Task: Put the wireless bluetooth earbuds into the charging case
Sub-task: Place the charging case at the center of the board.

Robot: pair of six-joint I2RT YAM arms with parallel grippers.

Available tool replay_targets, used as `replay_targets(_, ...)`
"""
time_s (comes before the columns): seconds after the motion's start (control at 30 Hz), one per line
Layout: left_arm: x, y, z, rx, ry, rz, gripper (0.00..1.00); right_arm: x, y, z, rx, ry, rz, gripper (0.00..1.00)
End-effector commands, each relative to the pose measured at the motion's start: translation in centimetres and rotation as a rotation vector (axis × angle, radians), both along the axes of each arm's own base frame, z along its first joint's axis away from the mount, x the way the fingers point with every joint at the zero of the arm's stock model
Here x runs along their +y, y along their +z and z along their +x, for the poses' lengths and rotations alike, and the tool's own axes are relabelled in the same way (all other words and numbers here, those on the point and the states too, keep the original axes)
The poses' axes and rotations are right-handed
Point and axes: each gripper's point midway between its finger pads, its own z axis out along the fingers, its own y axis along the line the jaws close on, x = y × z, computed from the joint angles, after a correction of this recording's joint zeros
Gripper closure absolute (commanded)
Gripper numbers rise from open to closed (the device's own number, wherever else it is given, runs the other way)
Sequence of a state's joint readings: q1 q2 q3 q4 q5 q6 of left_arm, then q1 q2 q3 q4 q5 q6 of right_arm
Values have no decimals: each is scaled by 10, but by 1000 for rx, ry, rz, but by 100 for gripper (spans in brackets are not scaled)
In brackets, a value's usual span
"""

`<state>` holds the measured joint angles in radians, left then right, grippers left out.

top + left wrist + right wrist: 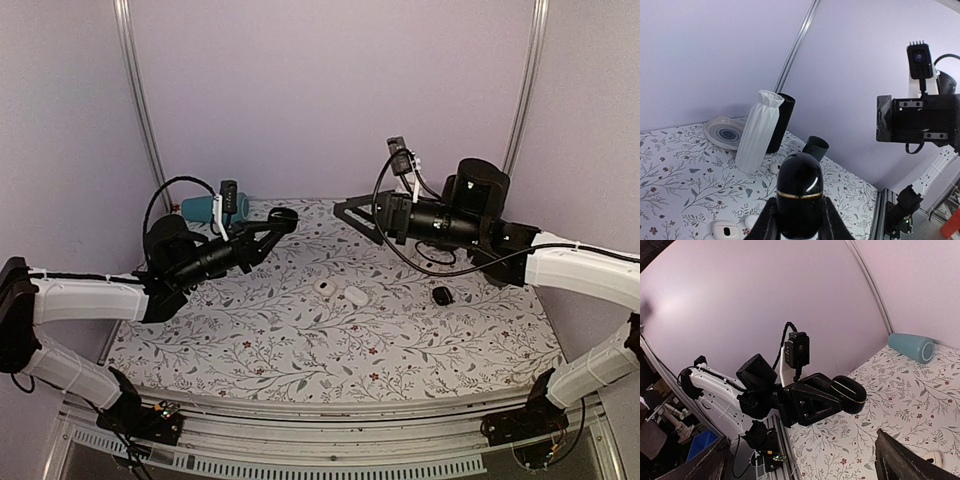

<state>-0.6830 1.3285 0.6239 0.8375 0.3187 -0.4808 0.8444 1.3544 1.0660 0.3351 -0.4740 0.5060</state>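
1. The left end effector (800, 217) is clamped on the charging case (799, 187). Its fingers press the lower flanks, and the case stands upright between them, lifted off the bench (670, 175).
2. The case is a glossy, hard, rounded shell, so it is probably light and slippery. The curved sides offer little flat surface, which makes the low, wide part across the flanks the sound place to hold it. That grip also leaves the half above the gold seam free to swing. The seam reads as a closed line, so the lid looks shut and the inside is hidden.
3. I cannot find the earbuds in any view, and whether they already sit inside the case cannot be told. They would likely be tiny, smooth and easy to flick away.
4. Just below and beyond the left end effector lie white oval cases (725, 230), whose contents I cannot see.
5. Farther ahead stand a white pleated vase (757, 132) and a black cylinder (784, 120) close behind it. A dark cup (816, 147) sits to their right and a ringed plate (722, 132) to their left. Nothing shows in any of them.
6. The right end effector (800, 450) faces the case from well apart, spread wide and holding nothing.
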Motion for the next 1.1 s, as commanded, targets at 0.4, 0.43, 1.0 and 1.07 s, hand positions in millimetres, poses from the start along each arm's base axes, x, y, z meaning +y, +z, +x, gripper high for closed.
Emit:
replay_targets(0.4,36,-102,80,430,174,190,100,-43,-35,44,61,-357,-135,1)
replay_targets(0.43,39,-110,84,457,176,196,100,-43,-34,44,62,-359,-134,1)
replay_targets(1.0,53,-217,106,738,200,341,100,-54,-39,41,90,-391,-139,1)
replay_targets(1.07,55,-225,104,759,198,347,100,-54,-40,41,95,-390,-139,1)
